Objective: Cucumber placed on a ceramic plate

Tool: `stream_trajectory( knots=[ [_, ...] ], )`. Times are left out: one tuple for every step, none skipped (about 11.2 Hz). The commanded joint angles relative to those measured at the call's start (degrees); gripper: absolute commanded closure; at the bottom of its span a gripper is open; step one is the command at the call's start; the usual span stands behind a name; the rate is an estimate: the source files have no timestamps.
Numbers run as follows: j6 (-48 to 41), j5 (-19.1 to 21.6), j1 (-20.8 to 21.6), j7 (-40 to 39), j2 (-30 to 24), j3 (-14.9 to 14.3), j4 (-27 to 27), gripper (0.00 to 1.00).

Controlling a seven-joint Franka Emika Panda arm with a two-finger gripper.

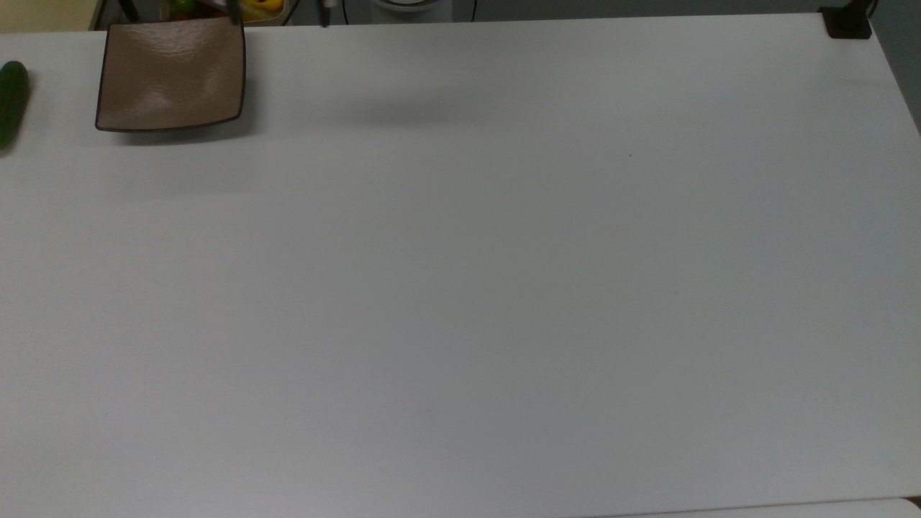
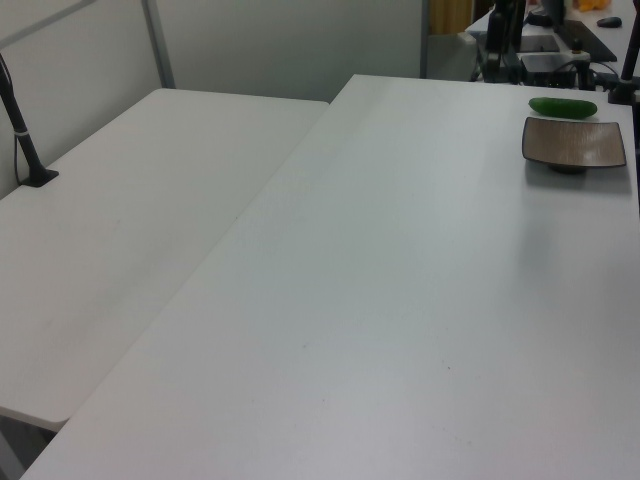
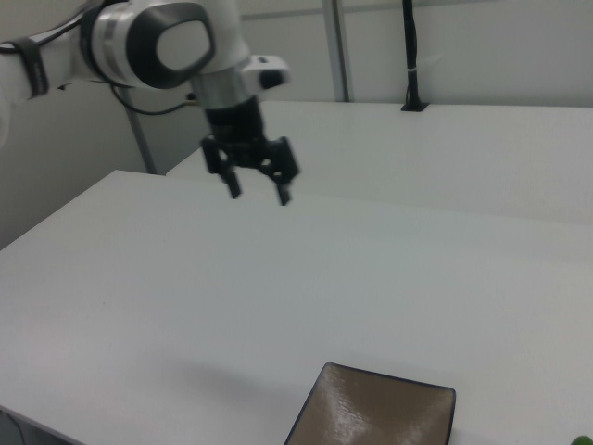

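- Currently, at the top view's far left, the cucumber [image 1: 12,103] lies flat on the white table [image 1: 460,288], partly cut by the top view's left edge. It is untouched and well apart from my gripper.
- Handling judgement: the cucumber looks smooth, rounded and firm. I expect it to be light and stiff, but liable to roll or slip between flat pads. The best hold is across its middle, fingers closing on the two long sides, so neither end droops.
- Just right of the cucumber in the top view sits the ceramic plate [image 1: 171,73], square, brown and bare. A strip of table separates the two. In the left view the cucumber [image 2: 563,106] lies just beyond the ceramic plate [image 2: 574,142], near the table's far right corner.
- Handling judgement for the plate: it is hard and glossy, so a dropped cucumber could skid or roll. Its shallow centre should hold the cucumber if set down low and gently.
- Left of the plate, in the right view, my gripper [image 3: 258,193] hangs above the table with its two fingers spread wide and nothing between them. It points downward and stands well apart from the ceramic plate [image 3: 375,413], which lies at the right view's near edge.
- Task status: the pickup is not yet begun.
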Motion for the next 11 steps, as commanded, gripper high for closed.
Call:
stream_trajectory(
  knots=[
    [6.3, 0.0, 0.0, -9.9, -1.5, -8.3, -3.5, 0.00],
    [9.8, 0.0, -0.3, -12.8, -1.3, -10.9, -5.1, 0.00],
    [11.8, -0.1, -1.0, -16.4, -1.2, -13.0, -6.3, 0.00],
    [12.8, -0.2, -1.2, -20.1, -0.8, -15.6, -6.6, 0.00],
    [13.8, -0.2, -1.2, -23.4, 0.0, -18.9, -7.0, 0.00],
    [15.9, -0.2, -1.2, -27.6, 0.6, -21.8, -7.6, 0.00],
    [18.9, -0.2, -1.6, -31.1, 1.6, -24.3, -8.3, 0.00],
    [20.8, -0.1, -2.3, -32.6, 2.9, -25.6, -8.6, 0.00],
    [22.1, -0.1, -3.3, -33.0, 4.5, -26.4, -8.6, 0.00],
    [24.8, 0.5, -4.5, -33.0, 6.2, -26.5, -8.6, 0.00],
    [26.9, 0.7, -6.1, -32.7, 8.4, -26.6, -8.5, 0.00]
  ],
)
